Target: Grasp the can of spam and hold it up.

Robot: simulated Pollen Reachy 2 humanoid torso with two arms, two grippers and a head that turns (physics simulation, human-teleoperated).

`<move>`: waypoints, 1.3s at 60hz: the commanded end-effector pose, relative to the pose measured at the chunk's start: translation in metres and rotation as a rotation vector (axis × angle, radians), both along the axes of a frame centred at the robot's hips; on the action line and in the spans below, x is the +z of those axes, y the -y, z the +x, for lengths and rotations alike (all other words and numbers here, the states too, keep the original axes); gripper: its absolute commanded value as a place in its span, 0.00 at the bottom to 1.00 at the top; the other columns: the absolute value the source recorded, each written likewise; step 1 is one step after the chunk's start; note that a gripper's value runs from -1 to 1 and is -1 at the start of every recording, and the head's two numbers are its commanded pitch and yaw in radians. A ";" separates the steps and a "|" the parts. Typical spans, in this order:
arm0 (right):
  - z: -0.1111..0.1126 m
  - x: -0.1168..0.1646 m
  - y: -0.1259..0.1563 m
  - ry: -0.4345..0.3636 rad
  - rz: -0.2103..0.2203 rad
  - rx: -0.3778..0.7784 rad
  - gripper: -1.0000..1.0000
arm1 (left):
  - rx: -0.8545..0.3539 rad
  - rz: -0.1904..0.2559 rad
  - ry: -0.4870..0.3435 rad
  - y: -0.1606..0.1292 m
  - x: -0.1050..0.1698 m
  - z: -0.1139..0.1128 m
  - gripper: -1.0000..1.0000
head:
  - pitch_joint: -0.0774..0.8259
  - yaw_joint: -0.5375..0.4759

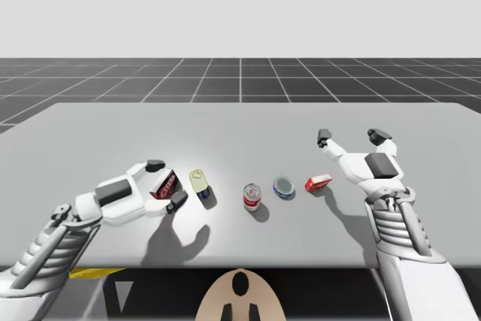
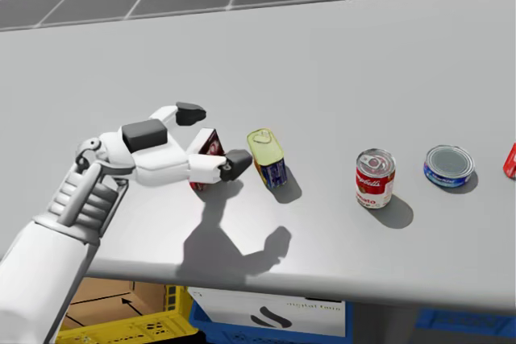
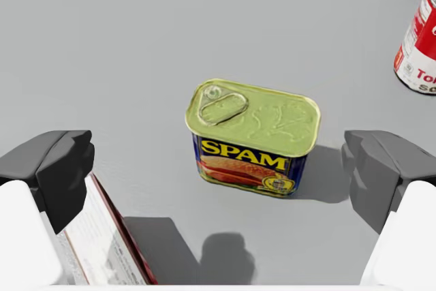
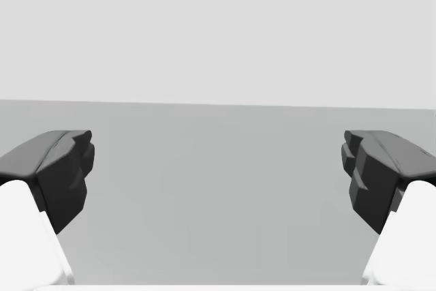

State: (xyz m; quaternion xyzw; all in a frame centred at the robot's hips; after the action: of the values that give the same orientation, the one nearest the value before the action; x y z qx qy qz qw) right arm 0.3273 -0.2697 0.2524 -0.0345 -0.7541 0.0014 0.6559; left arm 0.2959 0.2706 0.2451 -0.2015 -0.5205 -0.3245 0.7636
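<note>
My left gripper (image 3: 218,168) stands wide open, holding nothing; the blue rectangular can (image 3: 252,138) with the gold lid stands upright on the table (image 3: 102,46) just ahead of it, not yet between the fingers (image 3: 54,168). The risk, I judge, is the red box (image 3: 102,243) lying under the gripper beside one finger: closing could pinch it along with the can. A red-and-white round can (image 2: 375,176) and a low blue tin (image 2: 449,165) stand further along. My right gripper (image 1: 355,137) hangs open, empty.

A red box (image 3: 109,250) lay partly hidden under my left gripper (image 3: 218,168); ahead and to one side, an edge cut off a red-and-white can (image 3: 417,52).
</note>
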 end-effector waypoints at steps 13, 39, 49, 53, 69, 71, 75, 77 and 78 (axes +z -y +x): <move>0.001 0.001 0.002 0.008 -0.005 -0.007 0.00 | -0.200 0.102 -0.145 0.027 -0.030 0.021 0.00 | 0.82 0.76; 0.001 0.002 0.005 0.014 -0.005 -0.009 0.00 | -0.204 0.113 -0.186 0.050 -0.051 0.052 0.00 | 0.82 0.75; 0.000 0.003 0.005 0.016 -0.003 -0.010 0.00 | -0.205 0.128 -0.188 0.055 -0.058 0.056 0.00 | 0.82 0.74; 0.000 0.003 0.006 0.016 -0.002 -0.009 0.00 | -0.205 0.132 -0.186 0.056 -0.060 0.056 0.00 | 0.82 0.74; 0.000 0.003 0.006 0.017 -0.004 -0.009 0.00 | -0.202 0.145 -0.166 0.056 -0.063 0.054 0.99 | 0.79 0.75; 0.000 0.003 0.006 0.017 -0.004 -0.009 0.00 | -0.202 0.147 -0.163 0.056 -0.064 0.054 0.99 | 0.78 0.75; 0.000 0.003 0.006 0.017 -0.005 -0.009 0.00 | -0.203 0.148 -0.162 0.055 -0.065 0.054 1.00 | 0.73 0.75; 0.000 0.003 0.006 0.017 -0.005 -0.009 0.00 | -0.203 0.148 -0.163 0.055 -0.065 0.054 1.00 | 0.70 0.75; 0.000 0.003 0.006 0.017 -0.005 -0.009 0.00 | -0.203 0.149 -0.162 0.055 -0.066 0.053 1.00 | 0.67 0.74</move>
State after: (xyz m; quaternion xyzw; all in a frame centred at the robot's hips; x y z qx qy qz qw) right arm 0.3278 -0.2756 0.2555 -0.0393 -0.7594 -0.0004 0.6494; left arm 0.3509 0.2147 0.1893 -0.2212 -0.4233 -0.4156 0.7741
